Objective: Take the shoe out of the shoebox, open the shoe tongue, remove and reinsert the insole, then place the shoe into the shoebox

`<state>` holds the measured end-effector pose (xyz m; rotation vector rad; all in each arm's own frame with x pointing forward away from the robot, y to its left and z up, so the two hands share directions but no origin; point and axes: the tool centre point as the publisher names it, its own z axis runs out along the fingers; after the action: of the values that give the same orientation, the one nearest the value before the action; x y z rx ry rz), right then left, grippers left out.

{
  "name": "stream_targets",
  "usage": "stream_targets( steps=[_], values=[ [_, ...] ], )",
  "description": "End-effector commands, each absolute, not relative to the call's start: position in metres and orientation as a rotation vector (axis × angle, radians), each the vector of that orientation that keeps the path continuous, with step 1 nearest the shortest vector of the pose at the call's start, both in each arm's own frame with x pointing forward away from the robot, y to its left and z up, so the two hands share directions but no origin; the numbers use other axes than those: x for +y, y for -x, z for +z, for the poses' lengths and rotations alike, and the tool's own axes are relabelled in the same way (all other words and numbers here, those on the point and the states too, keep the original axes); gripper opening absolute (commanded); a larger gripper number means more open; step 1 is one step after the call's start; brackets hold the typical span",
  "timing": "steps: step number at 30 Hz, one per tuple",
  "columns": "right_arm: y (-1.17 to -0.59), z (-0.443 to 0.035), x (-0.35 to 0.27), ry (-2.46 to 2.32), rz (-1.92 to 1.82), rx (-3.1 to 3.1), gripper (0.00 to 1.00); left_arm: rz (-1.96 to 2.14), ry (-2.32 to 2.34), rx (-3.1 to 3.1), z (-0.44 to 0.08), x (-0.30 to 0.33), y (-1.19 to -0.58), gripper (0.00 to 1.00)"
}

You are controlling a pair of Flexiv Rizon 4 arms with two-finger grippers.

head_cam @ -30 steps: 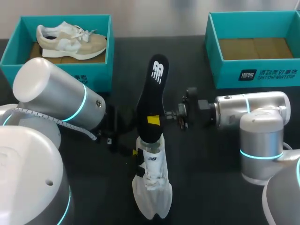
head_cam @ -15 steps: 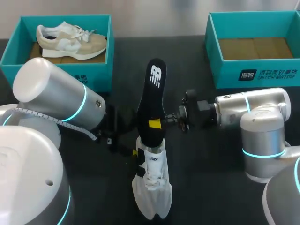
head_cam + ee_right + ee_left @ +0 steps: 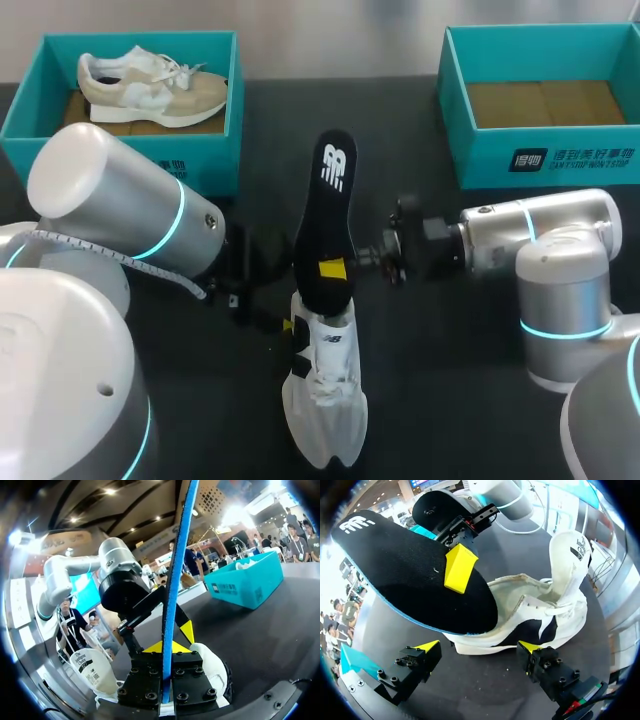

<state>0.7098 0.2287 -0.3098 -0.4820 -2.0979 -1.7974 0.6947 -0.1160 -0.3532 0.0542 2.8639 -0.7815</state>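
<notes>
A white shoe point(image 3: 322, 400) lies on the black table, toe toward the near edge, with its tongue point(image 3: 569, 555) pulled up. My right gripper point(image 3: 333, 268) is shut on the black insole point(image 3: 326, 215), which stands tilted with its lower end near the shoe's heel opening. The right wrist view shows the insole point(image 3: 176, 575) edge-on, clamped in that gripper point(image 3: 166, 650) above the shoe point(image 3: 212, 667). My left gripper point(image 3: 479, 647) is open beside the shoe point(image 3: 545, 622), its fingers apart from the sole, under the insole point(image 3: 405, 575).
A teal shoebox point(image 3: 30, 105) at the back left holds a beige shoe point(image 3: 150, 85). A second teal shoebox point(image 3: 480, 150) at the back right has only brown padding inside. My left arm's large joint point(image 3: 110, 195) covers the table left of the shoe.
The right gripper has lowered the insole a little, bringing its lower end near the shoe's heel opening. The left arm has kept still.
</notes>
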Motion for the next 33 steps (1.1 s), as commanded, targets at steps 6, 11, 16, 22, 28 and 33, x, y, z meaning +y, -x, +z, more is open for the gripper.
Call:
stream_targets(
  steps=[6,11,16,22,28,33],
  values=[
    [-0.703,-0.322,0.232,0.490,-1.793,-2.069,0.00,-0.784,-0.055,2.863,-0.353,-0.115,-0.694,1.00],
    [-0.697,-0.326,0.233,0.508,-1.764,-2.051,0.00,-0.784,-0.055,2.863,-0.353,-0.115,-0.694,1.00],
    [-0.688,-0.335,0.233,0.533,-1.750,-2.042,0.00,-0.784,-0.055,2.863,-0.353,-0.115,-0.694,1.00],
    [-0.678,-0.345,0.232,0.558,-1.749,-2.008,0.00,-0.784,-0.055,2.863,-0.353,-0.115,-0.694,1.00],
    [-0.667,-0.355,0.238,0.576,-1.674,-2.002,0.00,-0.784,-0.055,2.863,-0.353,-0.115,-0.694,1.00],
    [-0.662,-0.359,0.240,0.603,-1.600,-2.027,0.00,-0.784,-0.055,2.863,-0.353,-0.115,-0.694,1.00]
  ],
)
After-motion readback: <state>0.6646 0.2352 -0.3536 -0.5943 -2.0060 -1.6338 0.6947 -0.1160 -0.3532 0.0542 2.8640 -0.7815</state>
